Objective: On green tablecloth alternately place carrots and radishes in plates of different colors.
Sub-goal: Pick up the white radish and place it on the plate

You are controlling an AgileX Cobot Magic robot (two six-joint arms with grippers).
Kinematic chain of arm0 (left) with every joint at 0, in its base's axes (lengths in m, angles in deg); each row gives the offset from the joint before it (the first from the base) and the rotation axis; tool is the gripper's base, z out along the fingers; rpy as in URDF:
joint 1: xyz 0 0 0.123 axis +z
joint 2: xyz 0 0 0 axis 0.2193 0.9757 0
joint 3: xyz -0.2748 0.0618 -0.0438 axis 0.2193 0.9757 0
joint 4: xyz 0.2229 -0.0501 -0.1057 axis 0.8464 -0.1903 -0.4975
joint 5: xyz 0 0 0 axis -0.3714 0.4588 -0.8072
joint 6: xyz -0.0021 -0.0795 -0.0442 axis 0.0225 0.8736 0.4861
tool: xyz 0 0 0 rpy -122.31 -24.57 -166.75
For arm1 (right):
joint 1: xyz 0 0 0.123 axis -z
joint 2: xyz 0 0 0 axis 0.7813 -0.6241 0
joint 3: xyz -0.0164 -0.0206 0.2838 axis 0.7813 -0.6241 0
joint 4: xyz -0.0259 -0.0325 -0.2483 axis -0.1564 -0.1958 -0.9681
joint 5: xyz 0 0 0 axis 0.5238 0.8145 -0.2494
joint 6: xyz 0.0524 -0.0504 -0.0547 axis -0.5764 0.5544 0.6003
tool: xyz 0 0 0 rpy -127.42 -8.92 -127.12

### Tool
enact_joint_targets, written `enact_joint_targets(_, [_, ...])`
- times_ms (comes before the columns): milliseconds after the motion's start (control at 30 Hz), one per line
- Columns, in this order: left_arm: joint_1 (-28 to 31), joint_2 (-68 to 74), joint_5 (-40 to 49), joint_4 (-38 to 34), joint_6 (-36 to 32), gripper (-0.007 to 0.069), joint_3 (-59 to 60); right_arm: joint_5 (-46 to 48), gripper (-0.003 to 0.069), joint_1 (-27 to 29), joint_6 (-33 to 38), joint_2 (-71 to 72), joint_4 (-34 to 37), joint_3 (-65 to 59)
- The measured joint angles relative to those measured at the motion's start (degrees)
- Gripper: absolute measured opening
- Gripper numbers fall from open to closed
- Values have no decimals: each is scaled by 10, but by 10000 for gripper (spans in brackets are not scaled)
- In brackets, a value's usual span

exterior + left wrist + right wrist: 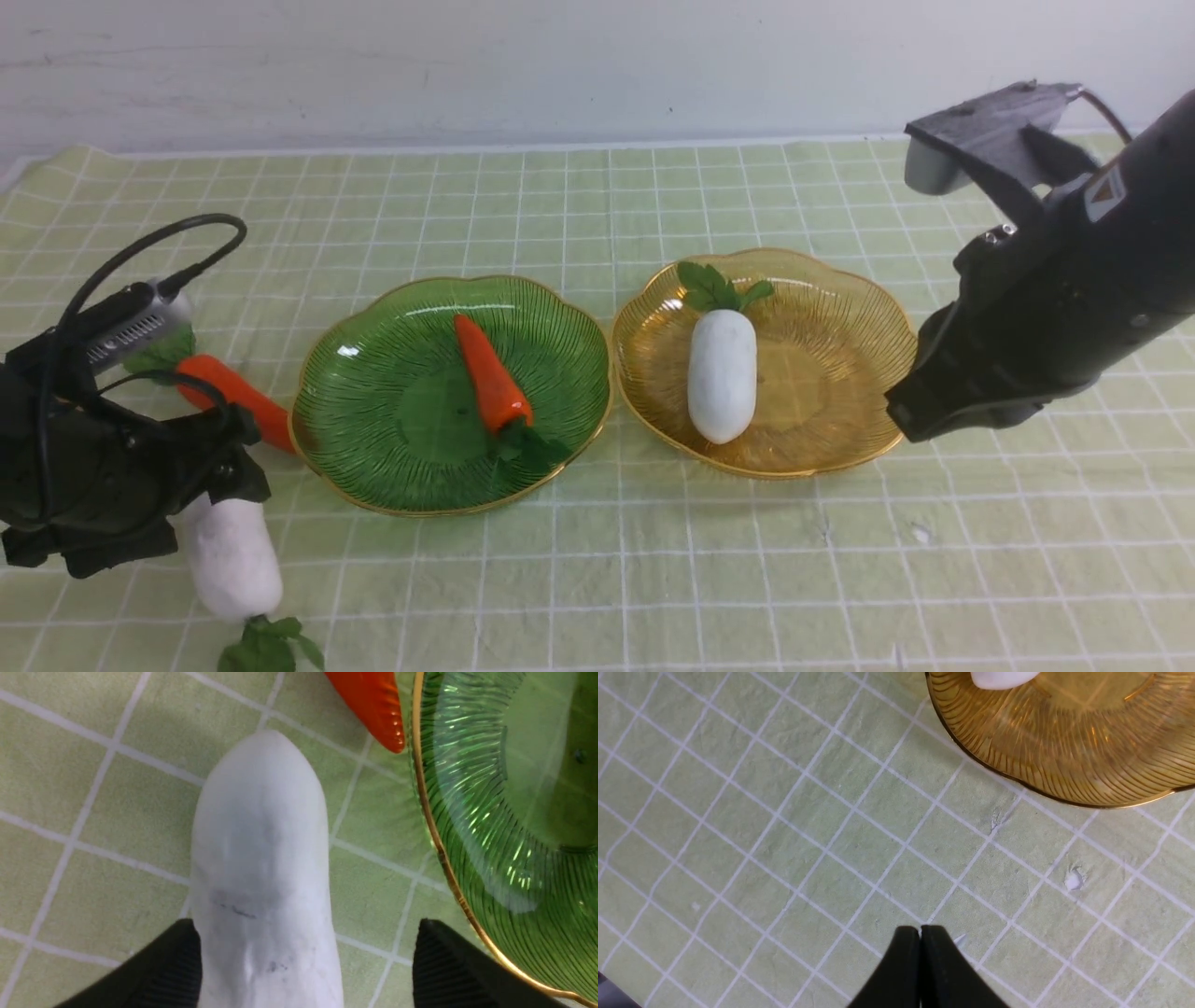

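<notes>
While one carrot (490, 373) lies in the green plate (392, 411) and one radish (721, 373) in the amber plate (822, 373), the left gripper (306, 961) straddles the loose radish (261, 858) on the green tablecloth (747, 560). Jaws spread, not pinching yet. Step: second radish pickup. Next: close, lift above the green plate's edge just beside it. Loose carrot (369, 704) tip is near too. Right gripper (920, 952) pressed together, empty, beside the amber plate; open cloth in front.
</notes>
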Motion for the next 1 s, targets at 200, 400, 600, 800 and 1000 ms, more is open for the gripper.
enact_joint_targets(200, [0,50,-16,0,0,538,0,0,-14,0,0,0,1,0])
enact_joint_targets(400, [0,73,-7,2,-57,431,0,0,-14,0,0,0,8,0])
enact_joint_targets(600, [0,30,98,68,-80,430,-56,0,-14,0,0,7,8,0])
enact_joint_targets(800, [-6,-8,285,88,-89,430,-172,0,-14,0,0,68,5,-8])
enact_joint_targets(1000, [-103,19,311,-14,-125,430,-298,1,-14,0,0,171,-17,-58])
